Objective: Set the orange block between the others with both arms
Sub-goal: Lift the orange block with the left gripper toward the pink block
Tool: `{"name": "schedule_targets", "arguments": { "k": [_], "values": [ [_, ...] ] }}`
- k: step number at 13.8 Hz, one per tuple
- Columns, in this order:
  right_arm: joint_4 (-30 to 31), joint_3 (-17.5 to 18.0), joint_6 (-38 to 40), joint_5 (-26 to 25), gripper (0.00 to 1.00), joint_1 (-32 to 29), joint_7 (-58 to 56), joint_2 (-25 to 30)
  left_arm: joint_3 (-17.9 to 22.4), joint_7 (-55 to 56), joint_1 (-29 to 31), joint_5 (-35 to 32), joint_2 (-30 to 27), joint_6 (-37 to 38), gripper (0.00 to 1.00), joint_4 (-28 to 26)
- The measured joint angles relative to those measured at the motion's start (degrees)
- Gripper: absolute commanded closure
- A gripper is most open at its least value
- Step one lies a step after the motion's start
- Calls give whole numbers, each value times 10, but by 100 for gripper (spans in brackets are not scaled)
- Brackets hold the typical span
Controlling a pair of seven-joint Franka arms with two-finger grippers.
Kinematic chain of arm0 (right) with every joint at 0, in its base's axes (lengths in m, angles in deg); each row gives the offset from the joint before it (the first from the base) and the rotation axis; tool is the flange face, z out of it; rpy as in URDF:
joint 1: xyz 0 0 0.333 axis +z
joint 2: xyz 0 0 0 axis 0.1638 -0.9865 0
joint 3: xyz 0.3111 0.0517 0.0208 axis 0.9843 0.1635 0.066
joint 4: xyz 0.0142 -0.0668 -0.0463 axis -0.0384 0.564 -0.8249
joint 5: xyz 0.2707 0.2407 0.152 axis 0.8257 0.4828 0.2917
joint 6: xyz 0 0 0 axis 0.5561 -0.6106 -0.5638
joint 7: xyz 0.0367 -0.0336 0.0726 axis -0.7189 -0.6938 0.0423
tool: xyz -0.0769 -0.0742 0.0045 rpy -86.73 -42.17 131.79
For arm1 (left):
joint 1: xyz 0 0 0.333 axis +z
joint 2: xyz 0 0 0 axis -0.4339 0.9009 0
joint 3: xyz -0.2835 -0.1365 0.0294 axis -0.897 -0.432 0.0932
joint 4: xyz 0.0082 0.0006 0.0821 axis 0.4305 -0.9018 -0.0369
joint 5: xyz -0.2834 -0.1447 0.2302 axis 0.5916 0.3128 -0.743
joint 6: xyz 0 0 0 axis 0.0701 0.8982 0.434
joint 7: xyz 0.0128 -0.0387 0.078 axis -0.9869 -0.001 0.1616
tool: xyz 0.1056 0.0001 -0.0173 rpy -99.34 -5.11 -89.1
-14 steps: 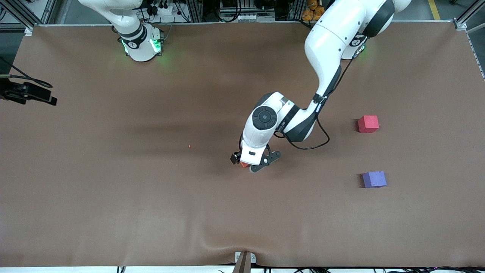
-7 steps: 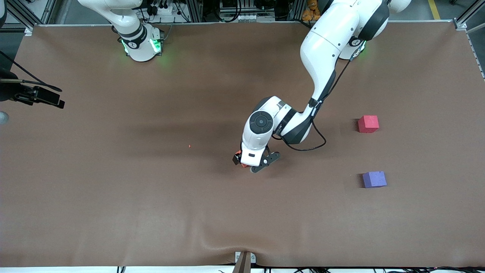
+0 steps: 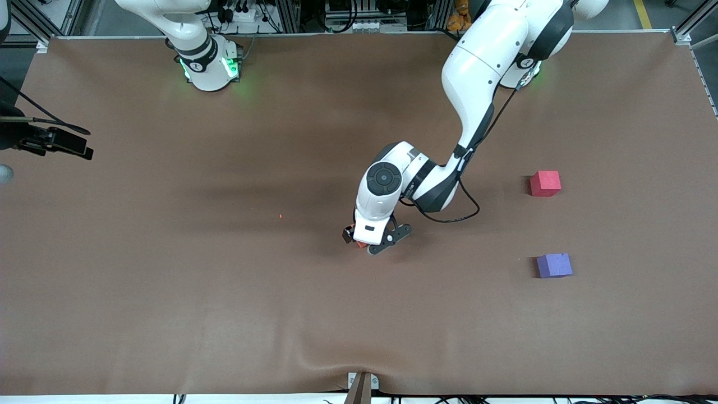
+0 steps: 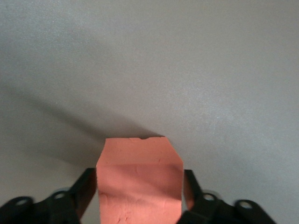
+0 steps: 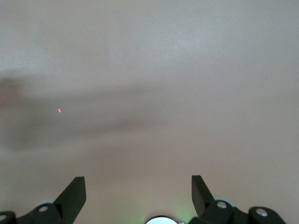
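Note:
The orange block (image 4: 139,179) sits between the fingers of my left gripper (image 4: 139,173), which is closing but not yet shut on it. From the front, the left gripper (image 3: 359,240) is down at the table's middle, and only slivers of the orange block (image 3: 362,244) show under the hand. The others lie toward the left arm's end: a pinkish-red cube (image 3: 545,183), and a purple-blue cube (image 3: 554,265) nearer the front camera. My right gripper (image 5: 138,179) is open over bare table with nothing between its fingers.
A tiny orange speck (image 3: 280,215) lies on the brown table mat (image 3: 168,280), between the middle and the right arm's end. The mat has a raised wrinkle at the front edge near a small bracket (image 3: 362,384). The gap between the two cubes is open.
The left gripper's fingers have started to close around the orange block, and the left arm has shifted slightly. The black hand at the right arm's end of the table moved a little.

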Motion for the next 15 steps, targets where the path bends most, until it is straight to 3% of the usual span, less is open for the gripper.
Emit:
{"name": "schedule_targets", "arguments": {
  "k": [1, 2, 6, 9, 15],
  "values": [
    [2, 0, -4, 0, 0, 0, -1, -4, 0, -1, 0, 0, 3, -4, 96, 0],
    [2, 0, -9, 0, 0, 0, -1, -8, 1, -2, 0, 0, 2, -4, 100, 1],
    [2, 1, -29, 0, 0, 5, -2, -19, 5, -9, 2, 0, -1, 3, 100, 12],
    [2, 0, -37, 0, 0, 7, -1, -26, 12, -53, 24, 0, -40, 63, 100, 24],
    [1, -6, -38, 0, 0, -9, -2, -26, 15, -256, 150, -1, -163, 232, 100, 18]
  ]
}}
